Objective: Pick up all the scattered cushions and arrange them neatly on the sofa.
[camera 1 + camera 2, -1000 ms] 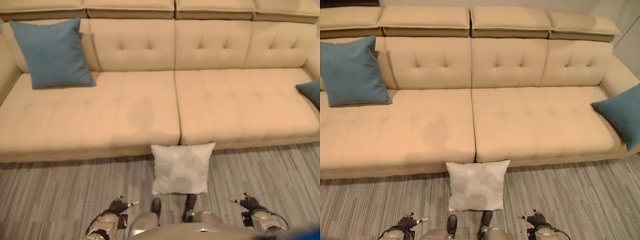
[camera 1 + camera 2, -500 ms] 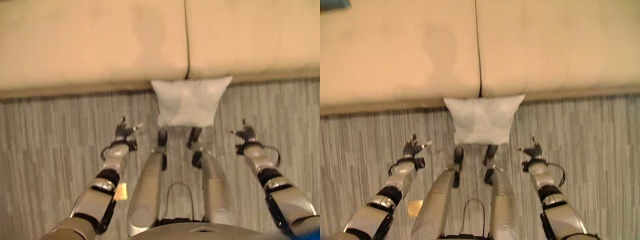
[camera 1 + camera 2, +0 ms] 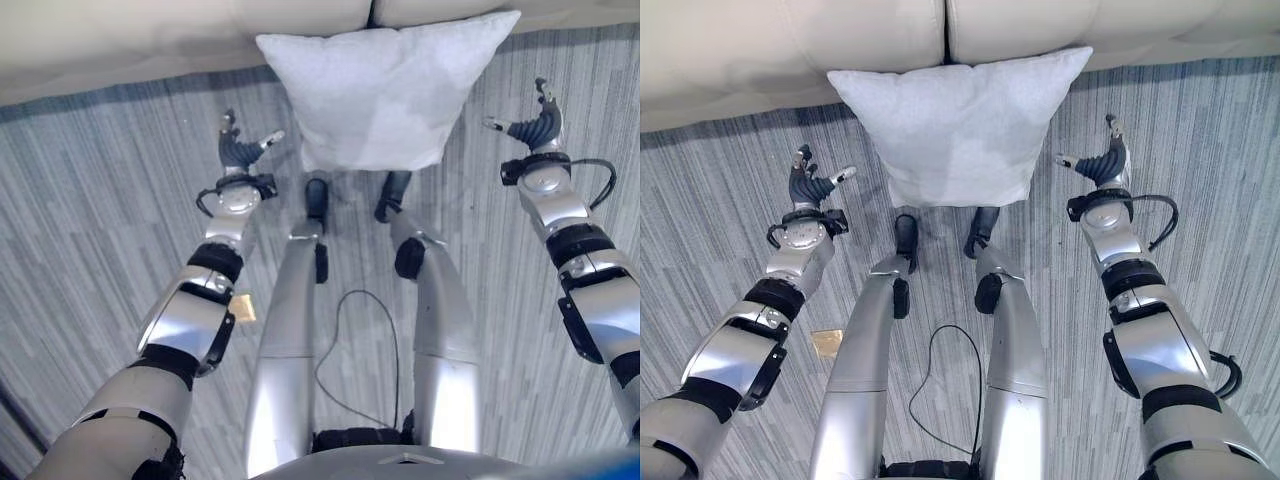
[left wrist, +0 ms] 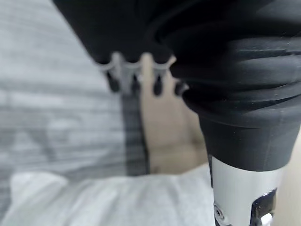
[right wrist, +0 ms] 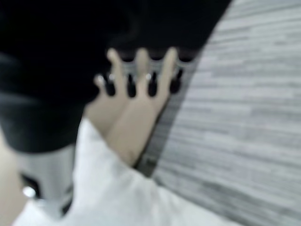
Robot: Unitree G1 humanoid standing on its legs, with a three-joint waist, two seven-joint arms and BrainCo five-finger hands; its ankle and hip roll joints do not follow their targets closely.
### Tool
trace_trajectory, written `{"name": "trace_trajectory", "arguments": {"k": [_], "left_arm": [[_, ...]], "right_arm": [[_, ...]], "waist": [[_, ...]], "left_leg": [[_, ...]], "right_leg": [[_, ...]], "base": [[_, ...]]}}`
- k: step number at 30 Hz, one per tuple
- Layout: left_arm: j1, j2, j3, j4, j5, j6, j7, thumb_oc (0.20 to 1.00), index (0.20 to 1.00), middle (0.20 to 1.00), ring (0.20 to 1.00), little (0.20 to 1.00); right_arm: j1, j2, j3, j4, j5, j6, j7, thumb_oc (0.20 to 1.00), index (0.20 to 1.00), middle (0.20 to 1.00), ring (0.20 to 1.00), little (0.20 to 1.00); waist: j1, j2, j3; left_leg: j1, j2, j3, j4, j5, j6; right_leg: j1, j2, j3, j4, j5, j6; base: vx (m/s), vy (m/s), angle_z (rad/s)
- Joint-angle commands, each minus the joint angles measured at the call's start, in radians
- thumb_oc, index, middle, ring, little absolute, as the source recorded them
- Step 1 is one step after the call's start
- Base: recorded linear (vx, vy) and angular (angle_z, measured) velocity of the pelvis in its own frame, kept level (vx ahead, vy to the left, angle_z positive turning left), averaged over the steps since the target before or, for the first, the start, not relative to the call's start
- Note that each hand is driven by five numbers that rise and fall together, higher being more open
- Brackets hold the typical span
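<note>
a white cushion [image 3: 955,130] stands on the grey striped carpet floor [image 3: 720,200], its top edge leaning against the front of the beige sofa [image 3: 790,50], just below the seam between two seat sections. the left hand [image 3: 808,186] hovers above the floor just beside the cushion's left edge, fingers loosely spread and grasping nothing. the right hand [image 3: 1103,163] hovers just beside the cushion's right edge, likewise released, fingers relaxed and apart. neither hand touches the cushion, which sits between them.
</note>
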Motion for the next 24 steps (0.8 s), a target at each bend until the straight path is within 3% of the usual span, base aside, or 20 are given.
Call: {"name": "trace_trajectory", "arguments": {"k": [1, 9, 16, 20, 24], "left_arm": [[0.070, 0.019, 0.030, -0.024, -0.031, -0.041, 0.016, 1.000, 1.000, 1.000, 1.000, 1.000], [-0.101, 0.068, -0.031, -0.069, -0.095, -0.050, 0.000, 1.000, 1.000, 1.000, 1.000, 1.000], [-0.188, 0.065, -0.082, -0.101, -0.078, -0.054, 0.018, 1.000, 1.000, 1.000, 1.000, 1.000], [-0.246, 0.031, -0.109, -0.097, -0.087, -0.058, 0.025, 1.000, 1.000, 1.000, 1.000, 1.000], [-0.264, -0.058, -0.119, -0.119, -0.122, -0.077, 0.034, 1.000, 1.000, 1.000, 1.000, 1.000]], "right_arm": [[0.064, -0.035, 0.044, -0.007, 0.030, -0.031, -0.026, 1.000, 1.000, 1.000, 1.000, 1.000], [-0.123, -0.066, 0.141, -0.008, 0.129, -0.059, 0.022, 1.000, 1.000, 1.000, 1.000, 1.000], [-0.217, -0.068, 0.186, -0.017, 0.149, -0.064, 0.018, 1.000, 1.000, 1.000, 1.000, 1.000], [-0.292, -0.050, 0.237, -0.003, 0.152, -0.063, 0.031, 1.000, 1.000, 1.000, 1.000, 1.000], [-0.339, 0.003, 0.257, 0.008, 0.185, -0.065, 0.044, 1.000, 1.000, 1.000, 1.000, 1.000]], "waist": [[-0.007, 0.026, -0.112], [-0.017, 0.028, -0.089], [-0.020, 0.042, -0.051], [-0.009, 0.056, -0.016], [0.002, 0.072, -0.010]], "left_leg": [[-0.040, 0.019, -0.062, -0.045, 0.044, -0.079], [-0.239, 0.010, -0.044, 0.078, 0.006, -0.056], [-0.294, 0.009, -0.041, 0.116, 0.002, -0.053], [-0.308, 0.012, -0.056, 0.148, -0.001, -0.052], [-0.313, 0.012, -0.067, 0.169, 0.000, -0.052]], "right_leg": [[-0.013, -0.056, 0.100, 0.123, -0.108, 0.132], [-0.227, -0.045, 0.153, 0.213, -0.115, 0.132], [-0.282, -0.045, 0.162, 0.236, -0.116, 0.136], [-0.282, -0.038, 0.152, 0.245, -0.116, 0.136], [-0.282, -0.041, 0.143, 0.258, -0.125, 0.130]], "base": [[0.03, 0.002, -0.01], [0.06, 0.033, -0.06], [0.04, 0.010, -0.06], [0.02, -0.006, -0.02], [0.02, -0.019, -0.02]]}}
